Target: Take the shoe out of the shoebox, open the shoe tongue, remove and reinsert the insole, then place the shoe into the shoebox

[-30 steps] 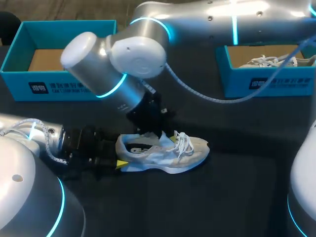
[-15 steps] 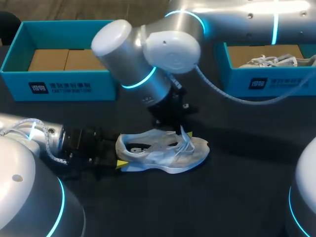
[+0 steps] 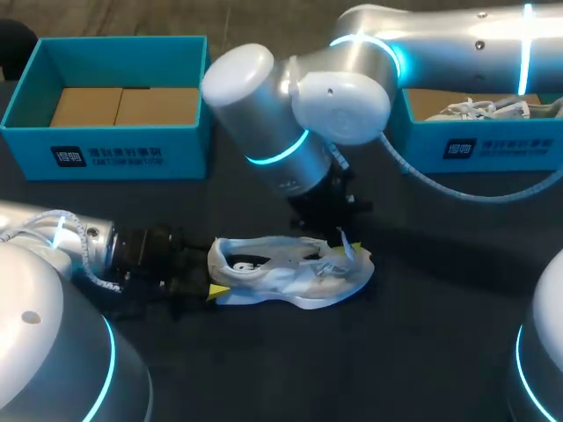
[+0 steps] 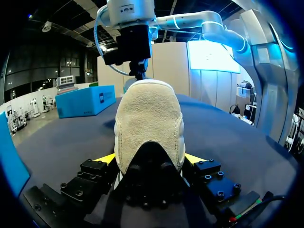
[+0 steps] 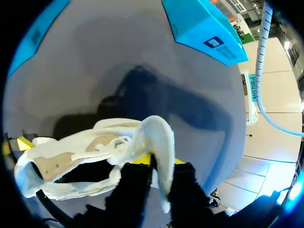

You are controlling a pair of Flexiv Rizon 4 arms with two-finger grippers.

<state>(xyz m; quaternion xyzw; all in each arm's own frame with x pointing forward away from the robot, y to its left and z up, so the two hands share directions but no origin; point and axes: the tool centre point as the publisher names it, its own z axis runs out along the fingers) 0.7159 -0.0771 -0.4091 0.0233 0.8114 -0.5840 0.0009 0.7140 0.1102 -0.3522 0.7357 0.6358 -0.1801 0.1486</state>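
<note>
Blue cardboard forms two open boxes at the far side of the dark worktop [image 3: 413,352]. The left blue shoebox [image 3: 106,154] is lined with brown card [image 3: 123,105], and the right blue shoebox [image 3: 493,149] holds a second white laced shoe [image 3: 479,108]. The white and cream lace-up sneaker [image 3: 281,272] is set on its sole nearer the robot, well apart from both boxes. Its heel is clamped by the left end effector [image 4: 149,159], and its lifted tongue [image 5: 159,135] is pinched by the right end effector [image 5: 159,166]. Bare worktop shows beyond the toe and along the near side.
</note>
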